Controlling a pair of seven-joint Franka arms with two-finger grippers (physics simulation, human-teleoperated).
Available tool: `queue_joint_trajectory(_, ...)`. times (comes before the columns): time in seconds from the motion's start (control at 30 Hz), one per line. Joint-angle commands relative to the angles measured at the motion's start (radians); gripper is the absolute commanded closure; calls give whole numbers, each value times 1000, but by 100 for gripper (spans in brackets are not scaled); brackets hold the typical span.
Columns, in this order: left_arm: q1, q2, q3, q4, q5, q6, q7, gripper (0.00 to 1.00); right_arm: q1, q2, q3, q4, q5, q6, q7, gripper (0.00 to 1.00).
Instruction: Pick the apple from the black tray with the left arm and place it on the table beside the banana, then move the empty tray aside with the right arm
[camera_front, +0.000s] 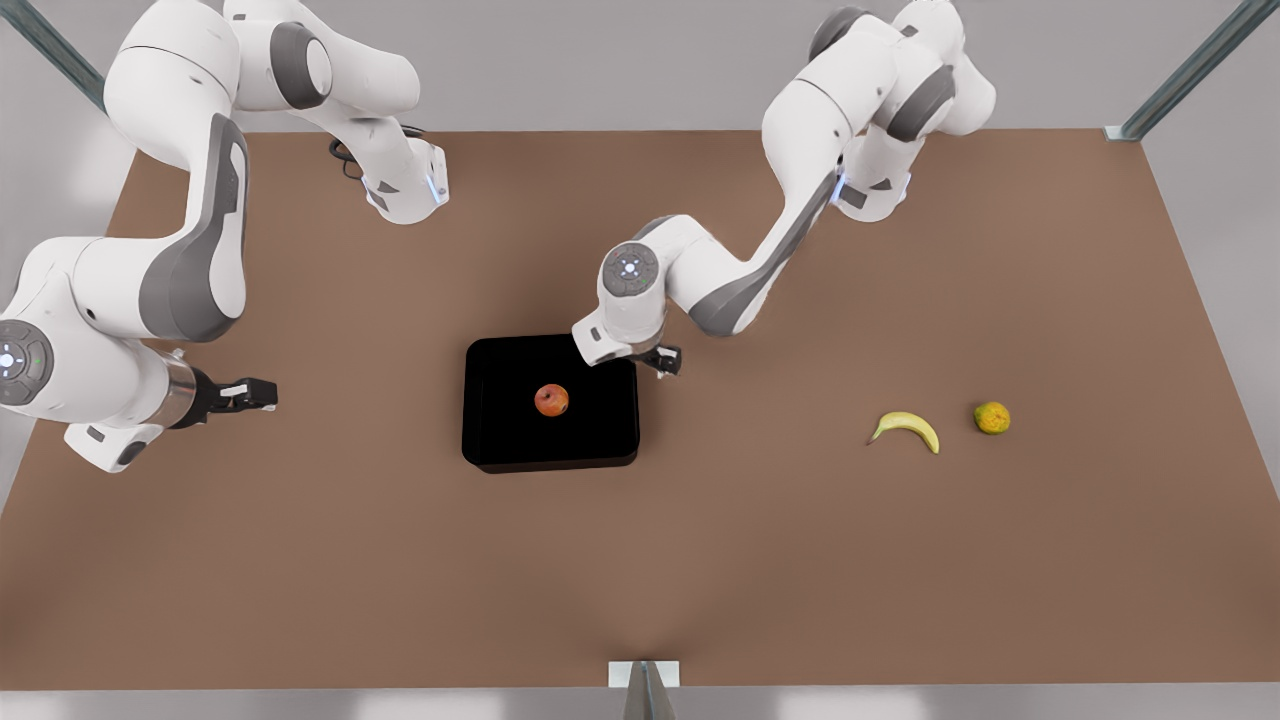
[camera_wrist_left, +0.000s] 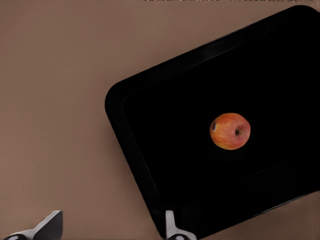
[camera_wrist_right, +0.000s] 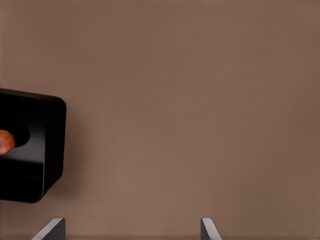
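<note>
The black tray is taken as the landmark; it lies flat on the brown desk near the desk's middle. Inside it, almost exactly at the tray's centre, the apple is seen resting on the tray floor, clear of the rim on every side. In the left wrist view the apple is shown red-orange with a yellowish blush, its stem dimple turned toward the camera, and the tray is seen at an angle with one rounded corner close by.

Well to the front view's right of the tray, the banana lies on the desk, and a round yellow-green fruit sits just beyond it, farther from the tray.

The left end effector is held above the tray's far right corner; its fingers are spread apart and nothing is gripped between them.

Well to the front view's left of the tray, the right end effector is held over bare desk. In the right wrist view its fingers are seen wide apart and empty, with the tray's edge and a sliver of the apple visible to one side.
</note>
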Motion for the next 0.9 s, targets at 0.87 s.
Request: queue_joint_trajectory(0.87,-204,426,65,335,215,338,-837,0,3,0,3,0,-1,0,-16,0)
